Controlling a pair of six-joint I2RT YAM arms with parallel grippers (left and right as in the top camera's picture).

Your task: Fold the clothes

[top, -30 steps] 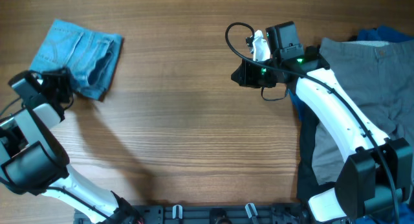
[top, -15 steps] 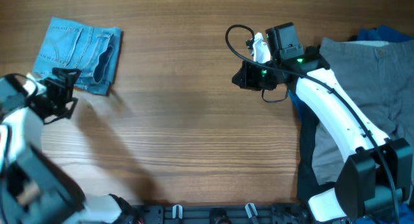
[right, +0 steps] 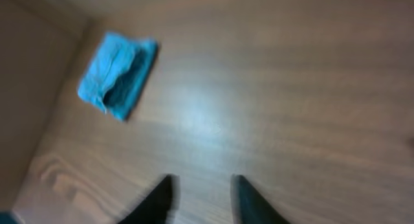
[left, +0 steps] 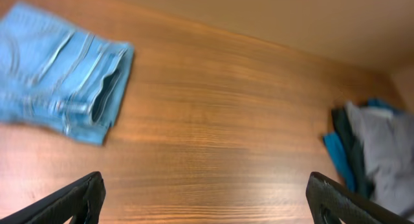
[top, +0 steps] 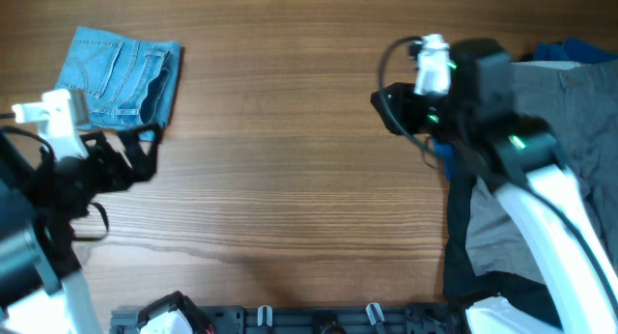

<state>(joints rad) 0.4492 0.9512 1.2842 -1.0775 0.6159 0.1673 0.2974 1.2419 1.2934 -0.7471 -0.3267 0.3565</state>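
Observation:
The light-blue jeans [top: 121, 78] lie folded into a small packet at the table's far left, also visible in the left wrist view [left: 61, 72] and the right wrist view [right: 119, 75]. My left gripper [top: 143, 151] hovers just in front of the packet, clear of it. Its jaws are spread wide with only bare wood between them [left: 206, 193]. My right gripper [top: 384, 110] hangs over the middle-right of the table, beside the pile of clothes. Its fingers [right: 162, 191] stand apart with nothing between them, though that view is blurred.
A pile of unfolded garments covers the right side: a grey one [top: 570, 131] on top, a black one [top: 463, 228] along the near edge, and a bright-blue one [top: 570, 52] at the back. The same pile [left: 372, 146] appears in the left wrist view.
My left gripper has let go of the folded jeans, opened wide and drawn back toward the near side. My right arm has swung to the right and its jaws have parted.

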